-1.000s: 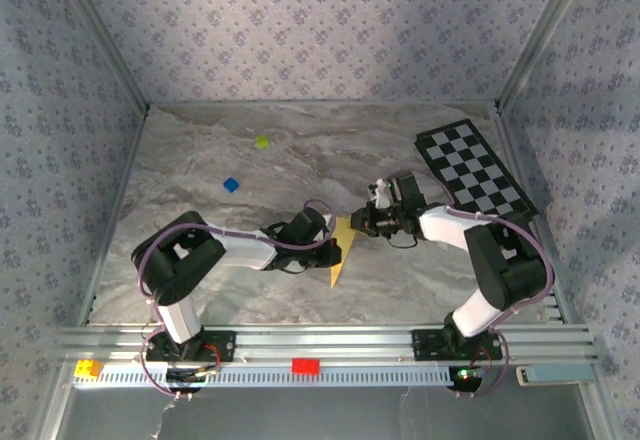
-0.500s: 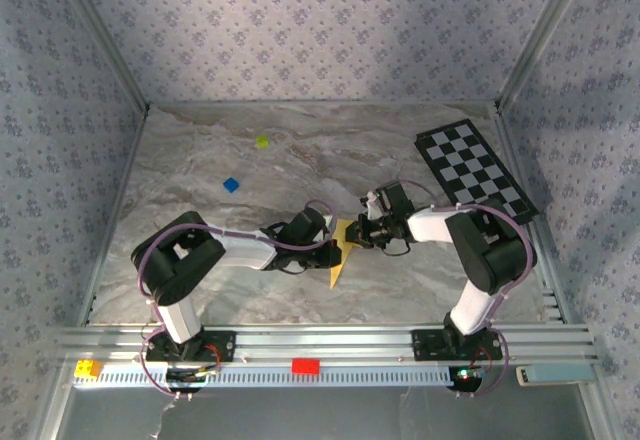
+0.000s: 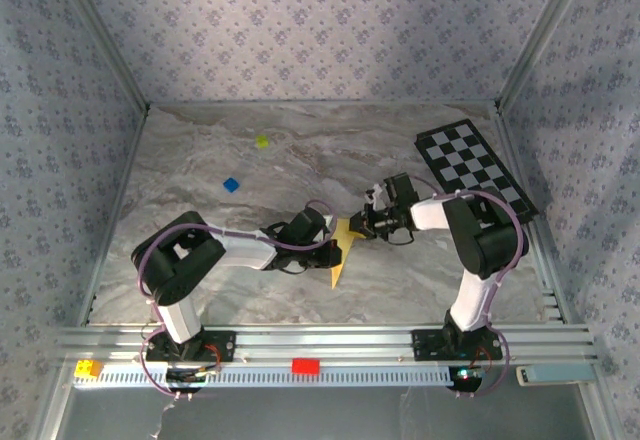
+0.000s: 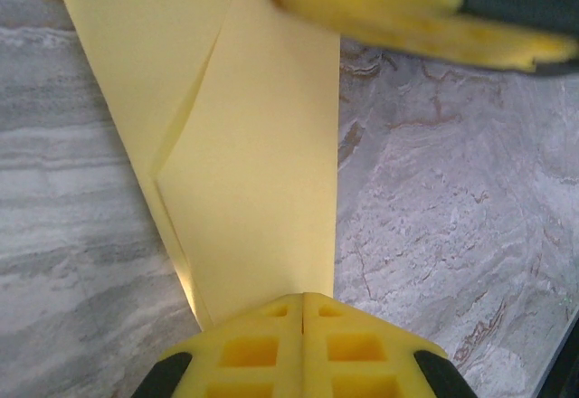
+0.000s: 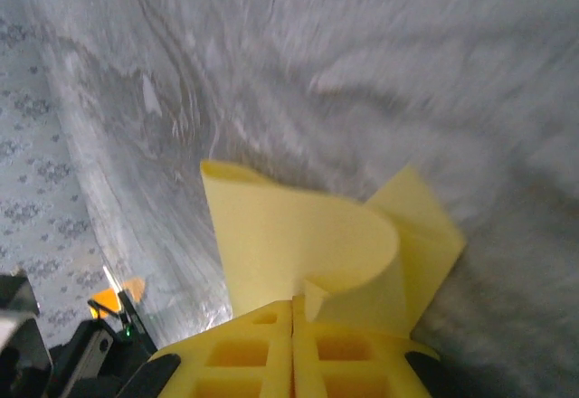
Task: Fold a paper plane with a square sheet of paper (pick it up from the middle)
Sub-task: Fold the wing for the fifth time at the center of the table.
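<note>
The yellow paper [image 3: 338, 265] is lying near the middle of the marbled counter [image 3: 230, 260], folded into a narrow wedge whose point is aiming toward the near edge. It is sitting directly between the two arms.

The left end effector [image 3: 328, 247] is reaching in from the left and is touching the paper's left side. From the left wrist, its tips [image 4: 303, 312] are pressing flat together on top of the paper [image 4: 253, 190]. The sheet is running straight away from the tips, showing a diagonal crease and an overlapping layer. At the paper's far end, a yellow finger [image 4: 380, 0] of the other arm is bearing on it.

The right end effector [image 3: 362, 226] is meeting the paper's upper right part. From the right wrist, its tips [image 5: 292, 326] are closing together on the paper [image 5: 298, 244], which is curling up in a loop just beyond them.

A checkered board [image 3: 474, 168] is lying well apart at the far right, and a blue block [image 3: 231, 185] and a yellow-green block [image 3: 262, 141] are sitting farther back on the left.
</note>
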Robot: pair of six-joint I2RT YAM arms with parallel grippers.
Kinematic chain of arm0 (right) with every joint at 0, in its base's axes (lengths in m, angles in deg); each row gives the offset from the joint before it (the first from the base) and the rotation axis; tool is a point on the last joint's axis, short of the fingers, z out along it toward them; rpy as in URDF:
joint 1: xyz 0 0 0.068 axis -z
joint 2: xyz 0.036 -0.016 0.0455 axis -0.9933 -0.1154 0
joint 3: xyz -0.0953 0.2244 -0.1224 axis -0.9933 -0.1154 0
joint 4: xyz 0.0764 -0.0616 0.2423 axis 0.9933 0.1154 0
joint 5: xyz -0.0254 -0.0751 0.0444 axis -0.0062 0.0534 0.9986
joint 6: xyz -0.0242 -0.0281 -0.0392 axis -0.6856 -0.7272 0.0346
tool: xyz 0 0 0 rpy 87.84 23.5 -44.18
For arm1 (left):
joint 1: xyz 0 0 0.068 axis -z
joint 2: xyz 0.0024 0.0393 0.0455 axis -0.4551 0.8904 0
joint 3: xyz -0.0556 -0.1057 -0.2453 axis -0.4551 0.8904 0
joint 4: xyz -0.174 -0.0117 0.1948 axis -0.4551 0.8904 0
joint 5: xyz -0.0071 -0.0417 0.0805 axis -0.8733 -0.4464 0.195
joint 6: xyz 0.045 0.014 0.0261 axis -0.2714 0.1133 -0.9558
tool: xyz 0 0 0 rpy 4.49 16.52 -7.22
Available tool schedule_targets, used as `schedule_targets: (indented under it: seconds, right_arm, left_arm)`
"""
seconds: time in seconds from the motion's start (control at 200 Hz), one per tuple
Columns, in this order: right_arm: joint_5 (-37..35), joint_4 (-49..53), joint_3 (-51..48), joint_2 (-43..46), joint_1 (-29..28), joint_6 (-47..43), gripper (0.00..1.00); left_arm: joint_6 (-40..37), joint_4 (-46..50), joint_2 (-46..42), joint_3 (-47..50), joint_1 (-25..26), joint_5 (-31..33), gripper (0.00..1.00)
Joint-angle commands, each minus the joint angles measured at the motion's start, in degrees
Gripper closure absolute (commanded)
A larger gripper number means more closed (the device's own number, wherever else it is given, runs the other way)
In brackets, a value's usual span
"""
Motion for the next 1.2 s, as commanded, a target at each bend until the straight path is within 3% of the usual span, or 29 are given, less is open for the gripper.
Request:
schedule_targets:
  seconds: [0.0,0.175,0.365,0.6,0.75,0.95,1.194]
  right_arm:
    - [-8.53,2.04,2.50,-1.86,2.52,-1.45,0.91]
    - [-12.47,4.53,4.07,-1.78,3.63,-1.55,0.91]
    - [-9.57,3.94,5.67,-1.76,5.90,-1.55,0.90]
    - [-8.03,7.42,4.51,8.35,6.29,-3.84,0.89]
    - [-5.08,5.01,0.26,12.07,3.22,-3.46,0.88]
    - [-3.52,3.06,-1.06,8.28,-1.69,-3.35,0.90]
    - [-9.44,2.71,-4.09,3.02,-2.28,-2.63,0.93]
  left_arm:
    - [-1.12,14.03,3.03,3.16,1.11,0.03,1.00]
    - [-1.21,14.26,2.95,3.18,1.10,0.16,1.00]
    - [-1.42,14.55,2.66,3.30,1.22,0.12,1.00]
    - [-2.33,14.70,1.79,3.15,1.19,0.05,1.00]
    - [-3.40,16.08,1.62,2.48,1.10,0.12,1.00]
    - [-4.03,17.20,1.01,1.59,1.12,0.41,1.00]
    - [-3.02,19.43,-0.72,-0.21,1.17,1.50,1.00]
